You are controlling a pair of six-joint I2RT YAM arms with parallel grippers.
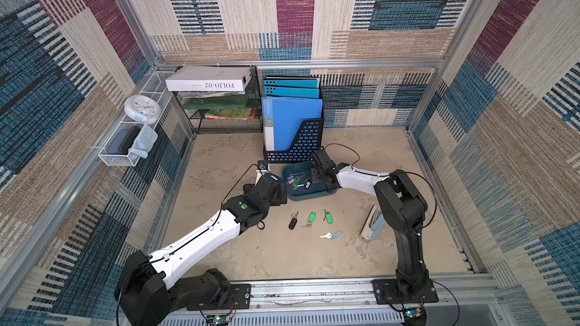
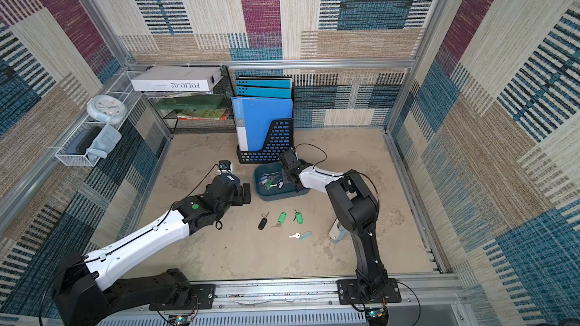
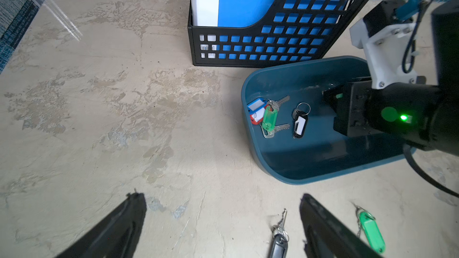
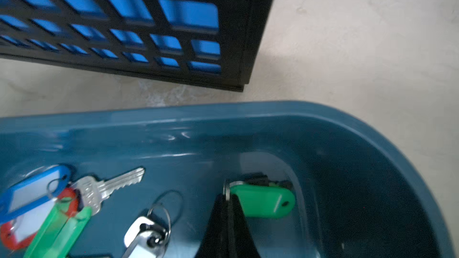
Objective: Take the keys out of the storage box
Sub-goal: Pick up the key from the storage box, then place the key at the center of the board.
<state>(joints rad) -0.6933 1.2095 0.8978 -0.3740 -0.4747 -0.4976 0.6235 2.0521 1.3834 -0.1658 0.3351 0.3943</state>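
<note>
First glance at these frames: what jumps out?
The right gripper is down in the teal box, shut on a green key. Four more keys lie on the table in front of the box, and the left gripper stands open beside it.

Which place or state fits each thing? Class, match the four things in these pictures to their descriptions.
Things:
1. left hand
2. right hand
3. blue-tagged key
4. stapler

Places or states:
A. lies on the table, outside the storage box
B. lies loose inside the storage box
C. open, above the table
D. shut on a green key

Pairs: 1-C, 2-D, 3-B, 4-A
</note>
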